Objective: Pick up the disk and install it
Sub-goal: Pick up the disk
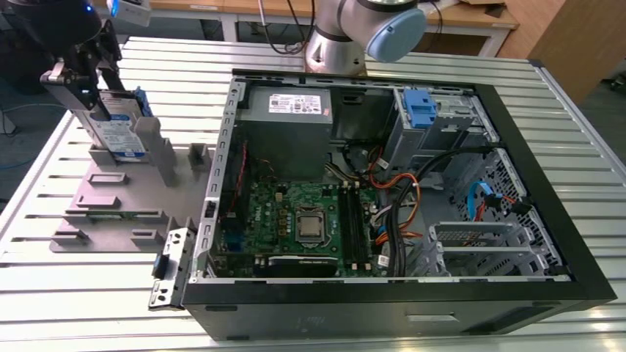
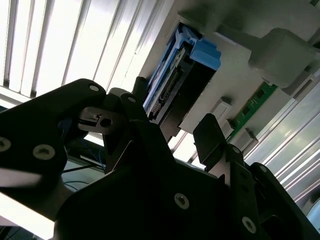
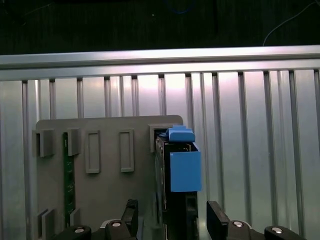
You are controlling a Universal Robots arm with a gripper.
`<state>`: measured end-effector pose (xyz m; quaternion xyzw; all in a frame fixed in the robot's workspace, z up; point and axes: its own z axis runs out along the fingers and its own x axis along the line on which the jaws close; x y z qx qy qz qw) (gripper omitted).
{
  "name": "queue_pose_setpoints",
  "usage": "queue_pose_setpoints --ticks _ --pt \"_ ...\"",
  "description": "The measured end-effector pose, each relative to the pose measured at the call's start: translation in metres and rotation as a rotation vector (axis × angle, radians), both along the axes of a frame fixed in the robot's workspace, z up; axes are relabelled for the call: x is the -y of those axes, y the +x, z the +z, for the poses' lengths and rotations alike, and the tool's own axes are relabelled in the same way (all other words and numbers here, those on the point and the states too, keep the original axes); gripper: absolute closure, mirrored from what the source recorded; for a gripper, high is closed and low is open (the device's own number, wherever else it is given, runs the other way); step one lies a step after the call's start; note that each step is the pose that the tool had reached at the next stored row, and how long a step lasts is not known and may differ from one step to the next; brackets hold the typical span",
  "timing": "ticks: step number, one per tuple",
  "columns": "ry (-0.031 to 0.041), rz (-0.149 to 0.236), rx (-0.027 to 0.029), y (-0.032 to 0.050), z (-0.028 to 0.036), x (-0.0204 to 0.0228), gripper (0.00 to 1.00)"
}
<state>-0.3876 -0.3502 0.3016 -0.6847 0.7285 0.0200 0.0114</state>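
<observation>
Fingers apart, the end effector [image 3: 172, 207] straddled the upright disk [image 3: 185, 172], likely rigid, weighty, best clamped across its faces.

My worktop [image 1: 59, 293] reads as bare ribbed metal with a satin finish, and it throws bright glare in both wrist views. In the exterior view, at about nine o'clock from the computer case [image 1: 391, 312], the fixture plate [image 1: 108, 202] looks like matt grey plastic. The disk [image 1: 117, 125] shows silver metal, a smooth white-and-blue label and blue plastic rails. The tool [image 3: 172, 210] is matt black with shiny screw heads [image 2: 181, 201]. The case has a matt black shell and dull grey sheet metal inside, and its motherboard [image 1: 293, 213] is glossy green. Inside it at eleven o'clock sits a grey metal box [image 1: 284, 139] with a white sticker, and at one o'clock a blue plastic latch [image 1: 418, 108]. The arm [image 1: 338, 29] is smooth satin grey.
</observation>
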Motion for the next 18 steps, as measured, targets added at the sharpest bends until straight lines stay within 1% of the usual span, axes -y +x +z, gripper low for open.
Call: queue_pose_setpoints --ticks 4,7,18 --pt "-0.0002 0.000 -0.0002 0.0000 -0.0006 -0.0031 0.35" --pt "-0.0002 0.000 -0.0002 0.0000 -0.0017 -0.0047 0.35" --pt "-0.0003 0.000 -0.0003 0.0000 -0.0021 -0.0050 0.35"
